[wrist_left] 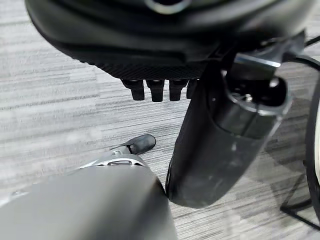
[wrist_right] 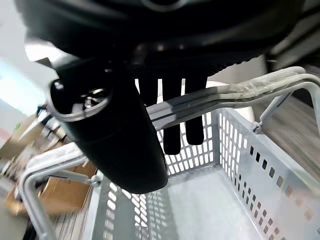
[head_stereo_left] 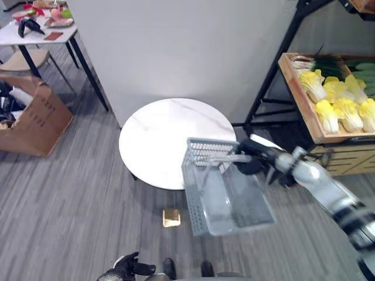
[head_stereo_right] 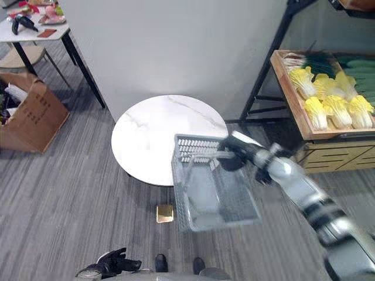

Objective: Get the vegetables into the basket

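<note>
The right hand point(head_stereo_left: 251, 159) has its fingers hooked round the grey handles point(wrist_right: 235, 93) of a perforated plastic basket point(head_stereo_left: 225, 199) hanging below it; past it, yellow-leaved cabbages point(head_stereo_left: 343, 105) fill a wooden crate point(head_stereo_left: 304, 102); the left hand point(head_stereo_left: 130, 268) hangs wide open, holding nothing.

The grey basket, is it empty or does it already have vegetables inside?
Empty. The grey basket, carried by its handle in the right hand, shows a bare bottom in the right wrist view; the vegetables lie in the wooden crate.

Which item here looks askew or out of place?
The grey basket hangs tilted from the right hand, jutting past the round table. A small gold block lies alone on the floor.
</note>
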Tool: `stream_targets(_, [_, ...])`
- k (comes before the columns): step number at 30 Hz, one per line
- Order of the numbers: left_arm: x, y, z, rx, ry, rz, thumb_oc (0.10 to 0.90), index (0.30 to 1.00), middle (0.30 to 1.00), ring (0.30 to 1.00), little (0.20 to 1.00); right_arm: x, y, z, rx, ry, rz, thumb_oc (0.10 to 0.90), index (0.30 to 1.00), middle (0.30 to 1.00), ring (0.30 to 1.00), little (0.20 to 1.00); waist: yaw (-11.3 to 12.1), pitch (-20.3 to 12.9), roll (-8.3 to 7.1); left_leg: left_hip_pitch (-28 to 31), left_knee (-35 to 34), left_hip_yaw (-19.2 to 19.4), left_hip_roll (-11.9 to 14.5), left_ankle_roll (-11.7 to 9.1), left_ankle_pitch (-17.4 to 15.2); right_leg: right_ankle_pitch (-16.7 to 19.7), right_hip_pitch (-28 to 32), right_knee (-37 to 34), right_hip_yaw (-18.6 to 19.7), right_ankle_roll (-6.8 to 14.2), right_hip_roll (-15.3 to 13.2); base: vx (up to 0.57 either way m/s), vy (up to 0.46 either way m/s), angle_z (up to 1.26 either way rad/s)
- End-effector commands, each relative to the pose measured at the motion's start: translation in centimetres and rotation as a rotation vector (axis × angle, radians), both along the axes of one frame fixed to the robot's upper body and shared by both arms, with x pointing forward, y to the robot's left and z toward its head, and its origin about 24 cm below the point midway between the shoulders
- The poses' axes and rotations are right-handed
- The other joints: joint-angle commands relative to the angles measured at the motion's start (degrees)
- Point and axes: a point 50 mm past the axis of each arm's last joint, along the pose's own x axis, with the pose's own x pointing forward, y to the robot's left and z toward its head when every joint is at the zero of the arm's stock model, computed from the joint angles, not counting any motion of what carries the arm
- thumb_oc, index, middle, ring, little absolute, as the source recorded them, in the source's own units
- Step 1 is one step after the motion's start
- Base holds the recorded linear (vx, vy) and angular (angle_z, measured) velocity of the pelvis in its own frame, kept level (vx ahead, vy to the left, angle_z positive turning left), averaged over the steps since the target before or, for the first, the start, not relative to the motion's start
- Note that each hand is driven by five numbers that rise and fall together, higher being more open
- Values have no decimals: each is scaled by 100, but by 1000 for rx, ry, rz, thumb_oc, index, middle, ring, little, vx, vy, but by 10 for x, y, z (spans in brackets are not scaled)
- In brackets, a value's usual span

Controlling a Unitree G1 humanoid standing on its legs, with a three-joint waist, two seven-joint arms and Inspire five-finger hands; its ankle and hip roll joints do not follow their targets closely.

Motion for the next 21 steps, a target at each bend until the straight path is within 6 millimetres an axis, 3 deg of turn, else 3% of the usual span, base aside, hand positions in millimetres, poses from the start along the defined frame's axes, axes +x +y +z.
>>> stream_targets(1, [-10, -1, -4, 13, 84, -117, 900, 1000, 1000, 1000, 1000, 9, -24, 82, 54, -348, -39, 400, 300, 300, 300, 300, 93, -457, -71, 411, 47, -80, -122, -128, -855, -125, -173, 148, -5, 297, -209, -28, -25, -14])
stream_targets(2, [-10, -1, -4, 14, 85, -120, 900, 1000, 1000, 1000, 1000, 9, -25, 82, 54, -347, -41, 400, 300, 300, 300, 300, 108, -462, -74, 409, 47, -79, -121, -128, -855, -124, -175, 147, -4, 297, -208, -58, -36, -4])
stream_targets(6, [-8, -11, -5, -11, 80, -194, 900, 1000, 1000, 1000, 1000, -13, -61, 65, -151, -288, -130, 400, 300, 300, 300, 300, -42, -430, 14, 344, 47, -38, -98, -148, -826, -76, -236, 132, -16, 318, -199, -57, -33, -17])
stream_targets(11, [0, -20, -4, -31, 58, -262, 900, 1000, 1000, 1000, 1000, -36, -100, 16, -215, -125, -311, 400, 300, 300, 300, 300, -139, -394, 80, 338, 47, -25, -102, -150, -819, -35, -247, 112, -5, 322, -195, -25, -11, -2])
stream_targets(13, [2, -21, -4, -33, 49, -263, 900, 1000, 1000, 1000, 1000, -39, -104, 9, -207, -103, -335, 400, 300, 300, 300, 300, -147, -387, 87, 339, 47, -21, -99, -153, -815, -33, -244, 108, 3, 322, -193, -10, -16, -1])
stream_targets(14, [8, -21, -2, -32, 28, -278, 900, 1000, 1000, 1000, 1000, -56, -124, -24, -163, 1, -480, 400, 300, 300, 300, 300, -152, -364, 121, 355, 47, -28, -95, -153, -816, -42, -231, 98, 17, 317, -189, -22, -30, -3])
stream_targets(15, [9, -21, -2, -33, 27, -282, 900, 1000, 1000, 1000, 1000, -60, -126, -34, -116, 22, -525, 400, 300, 300, 300, 300, -162, -359, 132, 358, 47, -30, -94, -152, -816, -45, -232, 100, 16, 316, -187, -36, -35, 0])
stream_targets(17, [13, -25, -1, -36, 10, -289, 900, 1000, 1000, 1000, 1000, -80, -130, -77, 216, 65, -794, 400, 300, 300, 300, 300, -180, -345, 184, 364, 47, -59, -97, -139, -814, -67, -222, 108, 1, 307, -189, -16, -4, 1])
stream_targets(21, [18, -29, -1, -41, -5, -296, 900, 1000, 1000, 1000, 1000, -104, -132, -109, 377, 103, -996, 400, 300, 300, 300, 300, -173, -347, 224, 349, 47, -95, -103, -132, -810, -67, -225, 115, -21, 305, -181, -8, -1, 1])
